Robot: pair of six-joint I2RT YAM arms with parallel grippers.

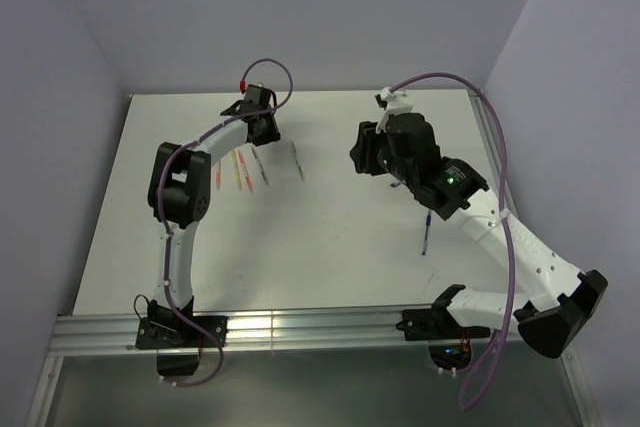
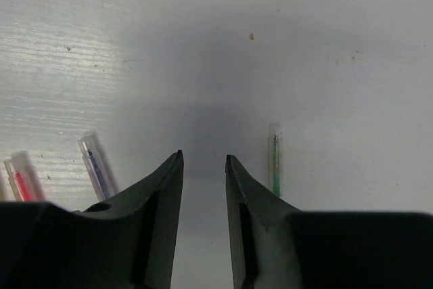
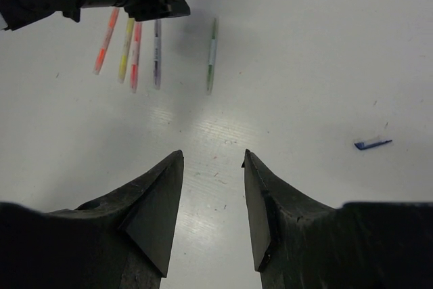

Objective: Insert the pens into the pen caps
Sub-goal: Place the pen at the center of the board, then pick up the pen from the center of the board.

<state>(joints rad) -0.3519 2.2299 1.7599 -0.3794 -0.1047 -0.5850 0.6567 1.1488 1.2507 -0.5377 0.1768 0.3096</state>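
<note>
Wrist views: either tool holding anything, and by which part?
Nothing held. The left tool and right tool both stand open, nothing between the jaws; the thin green translucent pen lies beside the left tool, untouched.

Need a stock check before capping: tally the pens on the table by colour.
Orange pen: 1
Yellow pen: 1
Red-pink pen: 1
Grey-purple pen: 1
Green pen: 1
Blue pen: 1
Total: 6

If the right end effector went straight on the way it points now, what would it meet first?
Likely bare table just ahead of the right end effector; the green pen lies farther along that line, depth unclear.
</note>
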